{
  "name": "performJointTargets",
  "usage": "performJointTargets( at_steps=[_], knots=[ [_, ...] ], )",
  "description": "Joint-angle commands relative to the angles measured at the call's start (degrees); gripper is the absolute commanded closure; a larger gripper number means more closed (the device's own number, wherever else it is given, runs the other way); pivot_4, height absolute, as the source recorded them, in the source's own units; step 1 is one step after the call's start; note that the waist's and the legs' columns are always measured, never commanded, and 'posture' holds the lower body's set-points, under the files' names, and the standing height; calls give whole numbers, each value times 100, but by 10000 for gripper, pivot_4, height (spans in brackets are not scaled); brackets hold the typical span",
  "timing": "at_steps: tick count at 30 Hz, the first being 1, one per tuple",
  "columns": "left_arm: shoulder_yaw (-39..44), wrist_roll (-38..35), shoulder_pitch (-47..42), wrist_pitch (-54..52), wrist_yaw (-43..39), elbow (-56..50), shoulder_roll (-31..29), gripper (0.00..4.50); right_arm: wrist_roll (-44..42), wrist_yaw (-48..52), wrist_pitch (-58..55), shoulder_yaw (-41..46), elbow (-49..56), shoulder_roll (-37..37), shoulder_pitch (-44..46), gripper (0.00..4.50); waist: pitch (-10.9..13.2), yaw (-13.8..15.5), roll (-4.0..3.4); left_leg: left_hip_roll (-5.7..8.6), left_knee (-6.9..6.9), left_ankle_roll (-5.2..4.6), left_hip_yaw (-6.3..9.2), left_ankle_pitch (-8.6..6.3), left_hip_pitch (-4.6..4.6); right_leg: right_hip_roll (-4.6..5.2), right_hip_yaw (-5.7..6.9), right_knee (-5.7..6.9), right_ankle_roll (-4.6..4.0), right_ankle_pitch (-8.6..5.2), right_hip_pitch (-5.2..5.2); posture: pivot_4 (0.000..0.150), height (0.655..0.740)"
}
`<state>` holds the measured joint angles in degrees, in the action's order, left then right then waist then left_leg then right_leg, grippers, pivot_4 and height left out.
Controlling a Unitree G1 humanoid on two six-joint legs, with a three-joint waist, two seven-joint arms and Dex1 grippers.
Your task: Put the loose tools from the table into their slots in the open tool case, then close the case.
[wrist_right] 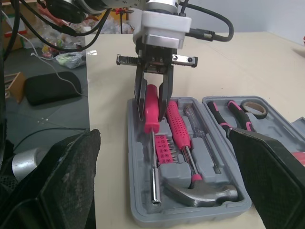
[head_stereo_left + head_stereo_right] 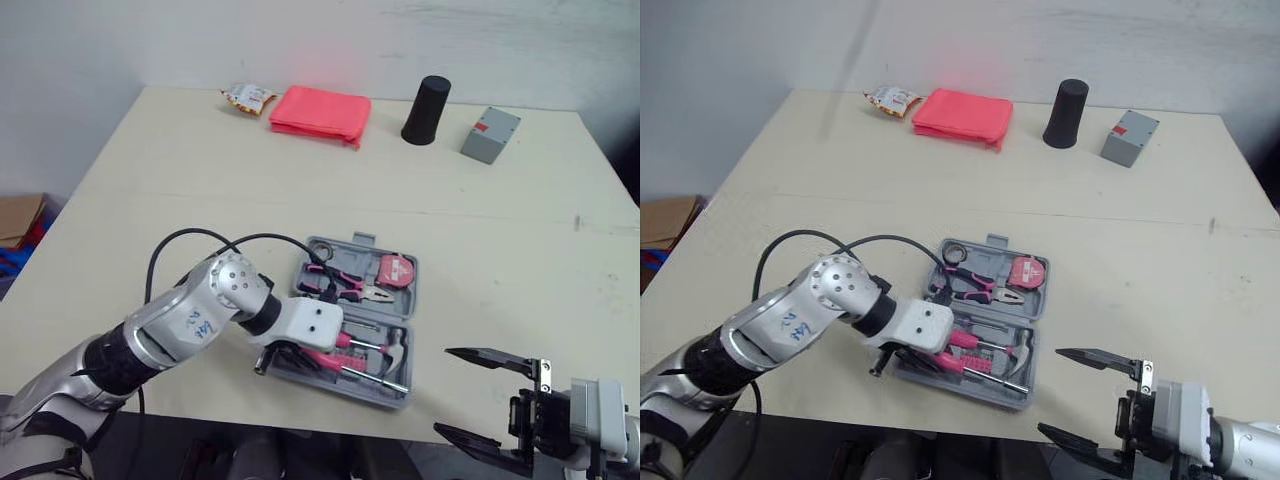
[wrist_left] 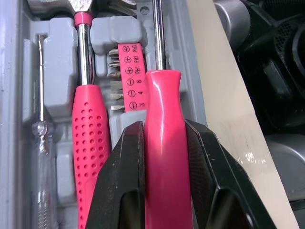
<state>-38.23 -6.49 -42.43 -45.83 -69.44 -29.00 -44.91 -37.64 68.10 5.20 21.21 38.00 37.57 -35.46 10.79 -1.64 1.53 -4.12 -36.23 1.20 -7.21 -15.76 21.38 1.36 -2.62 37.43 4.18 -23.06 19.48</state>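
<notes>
Over the grey plastic tool case's (image 1: 138,191) near row, the left gripper (image 1: 153,102) clamps the pink-handled screwdriver (image 3: 163,95); the right gripper (image 2: 442,390) gapes empty.

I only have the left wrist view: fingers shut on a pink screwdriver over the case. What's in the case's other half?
Observer: Pliers, a tape measure and a tape roll.
Operator: Where's the screwdriver's tip?
Observer: The screwdriver runs along the outer slot of the tool case, tip beside the hammer head.
Operator: And the right arm?
Observer: The right gripper is at the near edge of the table, right of the case, fingers open, empty.
</notes>
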Motion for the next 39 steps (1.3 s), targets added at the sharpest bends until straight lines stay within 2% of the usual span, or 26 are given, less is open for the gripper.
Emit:
performJointTargets(
  at_steps=[1, 9, 20, 23, 24, 25, 27, 31, 34, 37, 39],
  knots=[
    [-54, 100, -57, -252, 90, -264, 32, 39709, -67, -60, 111, 202, 257, -66, -177, 0, 0, 0, 0, 0, 0, 0, 0, 1, -1, 0, 0, 3, 0, 0, 0, 1500, 7400],
    [-161, 136, 75, -380, 24, -342, -188, 39709, -57, -57, 228, 235, 256, -112, -342, 0, 0, 7, 0, 3, -2, -5, 1, 5, -8, 5, 0, 11, 0, 0, -4, 1500, 7400],
    [-265, 98, 178, -540, 92, -322, -58, 39709, -85, -328, 25, 219, 367, 1, -122, 0, -2, 9, 1, 8, -3, -8, 2, 6, -14, 10, 0, 12, 0, 0, -12, 1500, 7400],
    [-81, -11, 213, -495, 174, -327, 84, 24838, -154, -595, -254, 212, 574, 140, 52, 0, -2, 9, 1, 9, -2, -9, 2, 6, -14, 11, 0, 12, 0, 0, -12, 1500, 7400],
    [-29, -30, 219, -464, 198, -313, 130, 22245, -165, -643, -312, 215, 615, 163, 81, 0, -2, 8, 1, 9, -3, -9, 3, 6, -14, 10, 0, 12, 0, 0, -12, 1500, 7400],
    [118, -128, 205, -392, 200, -282, 225, 16680, -181, -708, -394, 211, 671, 198, 130, 0, -2, 9, 1, 9, -3, -9, 3, 6, -13, 10, 0, 14, 0, 0, -12, 1500, 7400],
    [372, -293, 189, -243, 167, -230, 330, 8791, -193, -790, -511, 197, 734, 241, 208, 0, -1, 12, 3, 9, -6, -9, 4, 6, -10, 10, 1, 15, 0, 0, -9, 1500, 7400],
    [844, -698, 367, 196, -5, -197, 378, 8791, -218, -964, -723, 95, 799, 306, 483, 0, -1, 9, 3, 9, -8, -9, 7, 7, -6, 9, 4, 18, 0, 0, -7, 1500, 7400],
    [1352, -892, 799, 1153, 139, 42, 651, 8791, -202, -1026, -838, 58, 799, 294, 582, 0, -2, -8, 2, 9, -9, -8, 4, 7, -10, 10, 2, 19, 0, 0, -8, 1500, 7400],
    [1795, -1041, 1313, 1903, 168, 373, 805, 17013, -131, -1018, -846, 34, 753, 247, 548, 0, -1, 0, 2, 7, -8, -8, 7, 7, -8, 8, 4, 20, 0, 0, -5, 1500, 7400],
    [1859, -898, 1611, 2250, 172, 588, 705, 26553, -76, -999, -803, 39, 710, 194, 495, 0, -1, -4, 2, 7, -8, -7, 7, 8, -7, 7, 5, 21, 0, 0, -4, 1500, 7400]
  ],
)
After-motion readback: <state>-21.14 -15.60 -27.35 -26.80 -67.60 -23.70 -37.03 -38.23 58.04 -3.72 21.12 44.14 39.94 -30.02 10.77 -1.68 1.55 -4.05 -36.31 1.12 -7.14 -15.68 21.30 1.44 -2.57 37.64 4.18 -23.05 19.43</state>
